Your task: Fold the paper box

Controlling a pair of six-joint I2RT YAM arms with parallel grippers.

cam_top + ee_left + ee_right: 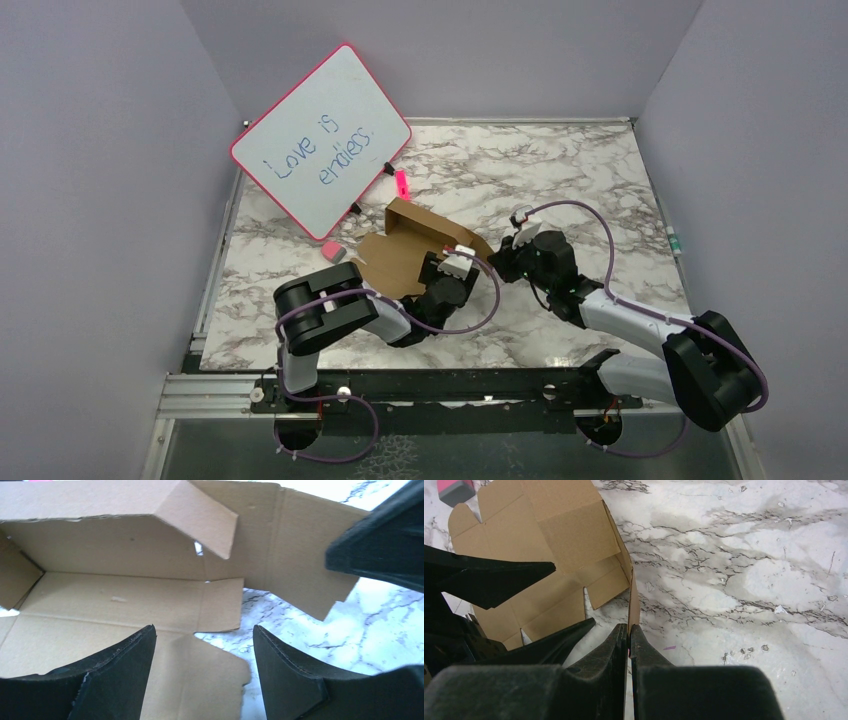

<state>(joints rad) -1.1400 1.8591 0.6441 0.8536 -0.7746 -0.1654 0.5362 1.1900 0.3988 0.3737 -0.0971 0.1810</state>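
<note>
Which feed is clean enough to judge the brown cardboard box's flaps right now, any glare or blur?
Top external: evenly lit and sharp, but the brown cardboard paper box is small in frame. Left wrist: creases crisp; the white marble table blows out at top right, the black left gripper soft-edged. Right wrist: marble veins sharp, the black right gripper dark and featureless.

Top camera looks down; both wrist cameras closely share the paper box.
</note>
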